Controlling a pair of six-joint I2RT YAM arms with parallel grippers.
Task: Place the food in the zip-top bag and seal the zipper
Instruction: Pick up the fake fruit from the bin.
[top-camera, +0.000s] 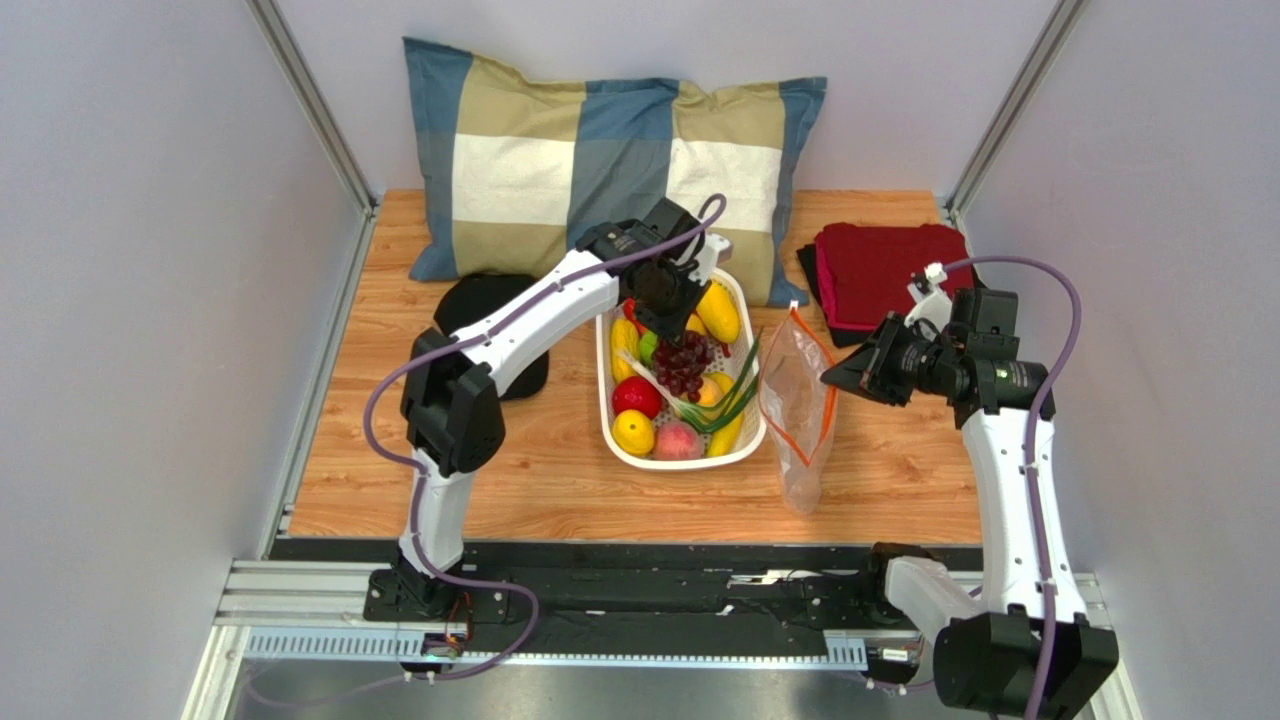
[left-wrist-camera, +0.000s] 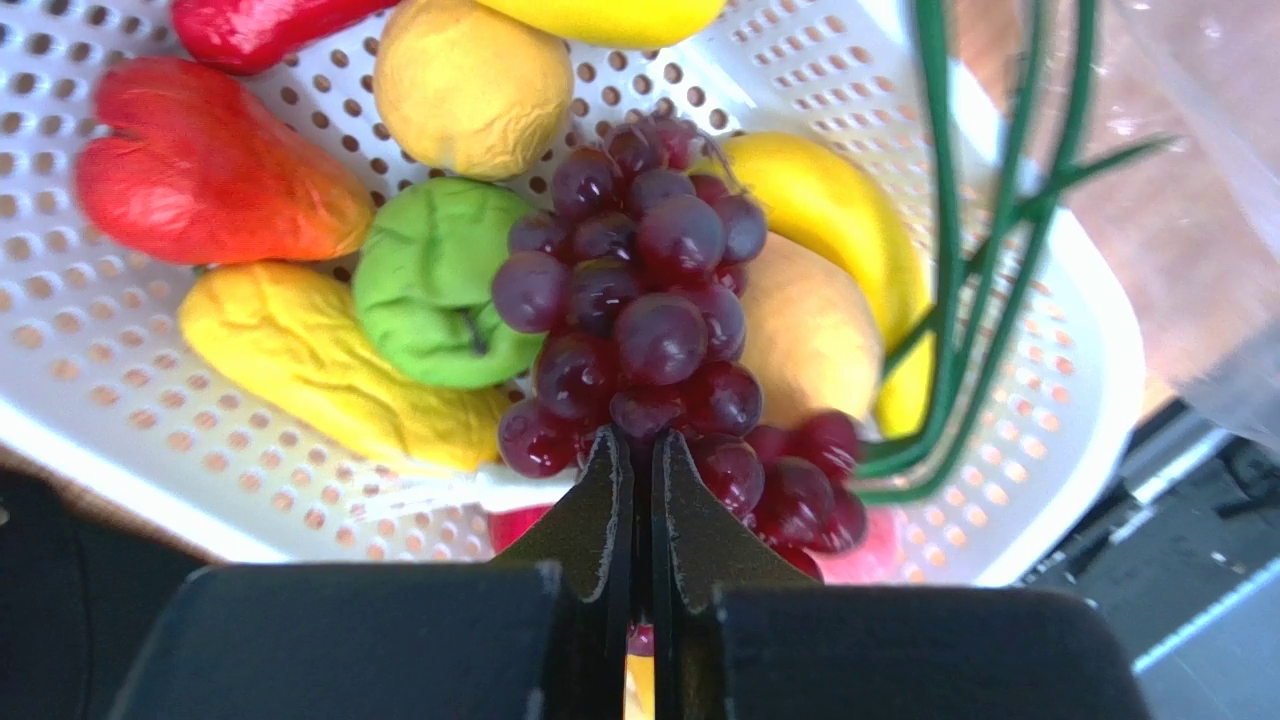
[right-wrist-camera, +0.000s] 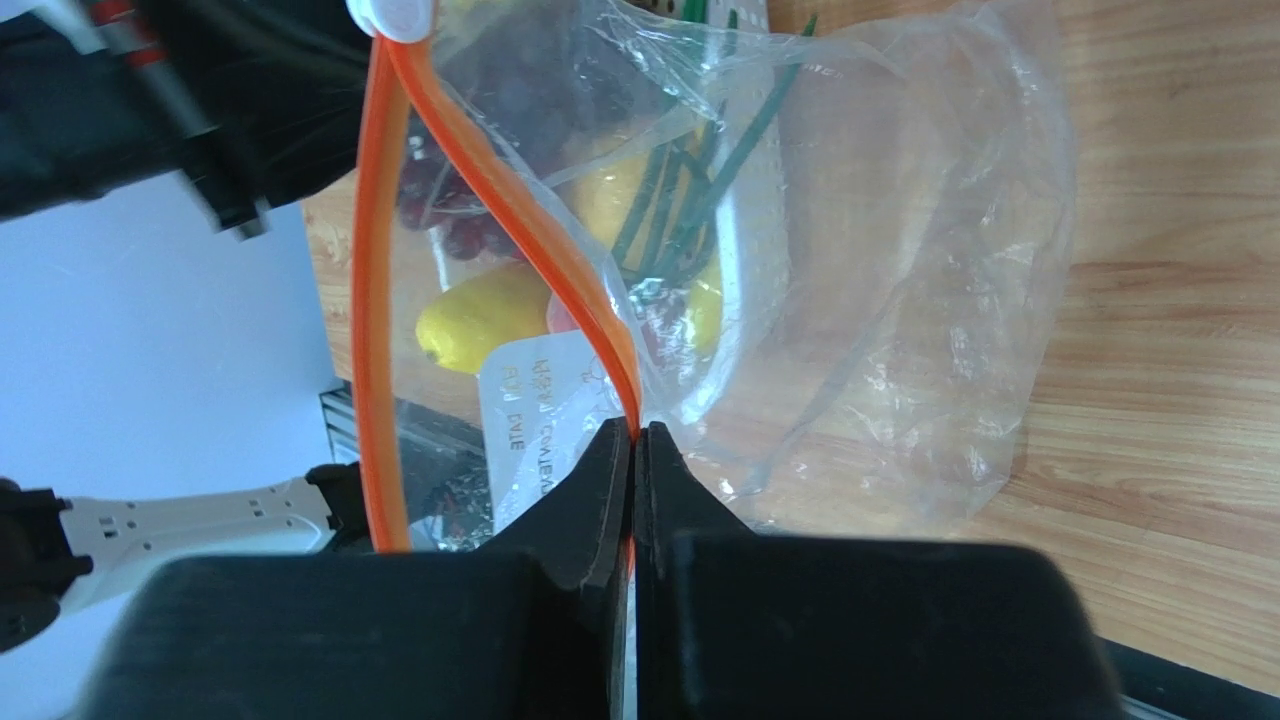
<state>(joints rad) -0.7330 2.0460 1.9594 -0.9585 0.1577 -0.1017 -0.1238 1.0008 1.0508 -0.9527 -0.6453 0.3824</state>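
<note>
Now left fingers (left-wrist-camera: 594, 525) pinch glossy dark-purple grapes (left-wrist-camera: 646, 300), while right fingers (right-wrist-camera: 589, 495) clamp the orange zipper (right-wrist-camera: 496, 195) of the clear bag (right-wrist-camera: 902, 300).

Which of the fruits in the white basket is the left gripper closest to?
The dark purple grapes: the left gripper has its shut tips at the bunch's near edge, while the green fruit and the heart-shaped red fruit lie farther off.

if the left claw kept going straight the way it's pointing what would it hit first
The dark purple grapes. The left claw is shut and points straight into the bunch lying in the white basket, with its tips at the nearest grapes. Whether it touches or pinches one is unclear.
</note>
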